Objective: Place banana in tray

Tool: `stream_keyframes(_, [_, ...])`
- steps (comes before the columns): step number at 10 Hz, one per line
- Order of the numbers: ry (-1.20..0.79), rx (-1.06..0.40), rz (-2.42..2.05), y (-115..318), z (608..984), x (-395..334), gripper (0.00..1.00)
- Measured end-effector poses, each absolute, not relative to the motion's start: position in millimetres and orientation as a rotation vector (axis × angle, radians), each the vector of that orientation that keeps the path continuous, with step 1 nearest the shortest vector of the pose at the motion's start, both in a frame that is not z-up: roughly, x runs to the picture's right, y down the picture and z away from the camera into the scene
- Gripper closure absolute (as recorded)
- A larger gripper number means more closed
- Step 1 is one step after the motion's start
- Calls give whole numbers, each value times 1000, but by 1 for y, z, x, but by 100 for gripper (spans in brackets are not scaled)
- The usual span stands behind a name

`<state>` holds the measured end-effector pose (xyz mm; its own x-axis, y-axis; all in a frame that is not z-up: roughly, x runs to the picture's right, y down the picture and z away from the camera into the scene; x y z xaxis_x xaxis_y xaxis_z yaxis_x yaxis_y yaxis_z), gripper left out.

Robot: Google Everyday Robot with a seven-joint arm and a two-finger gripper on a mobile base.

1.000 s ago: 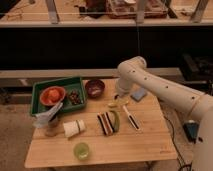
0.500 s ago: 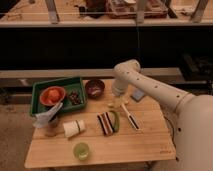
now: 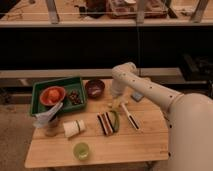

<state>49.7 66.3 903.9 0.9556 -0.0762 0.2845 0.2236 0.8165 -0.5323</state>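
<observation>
The banana [image 3: 122, 105] is a small pale-yellow piece lying on the wooden table [image 3: 130, 147], just right of the dark-red bowl [image 3: 95, 88]. My gripper [image 3: 115, 101] hangs from the white arm [image 3: 145, 87] that reaches in from the right. It is low over the table, right at the banana's left end. The arm's wrist covers part of that spot. The dark-green tray [image 3: 56, 81] stands at the table's back left, with an orange bowl [image 3: 52, 95] and some dark pieces [image 3: 75, 98] inside.
A green curved vegetable [image 3: 115, 120], a dark striped item [image 3: 104, 123] and a white-handled brush [image 3: 131, 119] lie in front of the banana. A white cup on its side [image 3: 74, 128], a green cup [image 3: 81, 150] and a crumpled bag [image 3: 48, 119] sit front left.
The arm has swung left and lowered, bringing the gripper down from above the brush area to the banana beside the bowl. The objects have not moved.
</observation>
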Motion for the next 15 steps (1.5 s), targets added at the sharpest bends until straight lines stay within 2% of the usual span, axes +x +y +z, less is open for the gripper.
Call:
stream_keyframes(3, [-221, -612, -179, 85, 926, 48, 37])
stream_keyframes(7, [-216, -627, -189, 93, 933, 48, 73])
stream_keyframes(9, [-205, -628, -194, 92, 931, 54, 95])
stream_keyframes(10, [-210, -629, -194, 92, 930, 51, 99])
stream_keyframes(15, [-226, -610, -202, 94, 925, 77, 100])
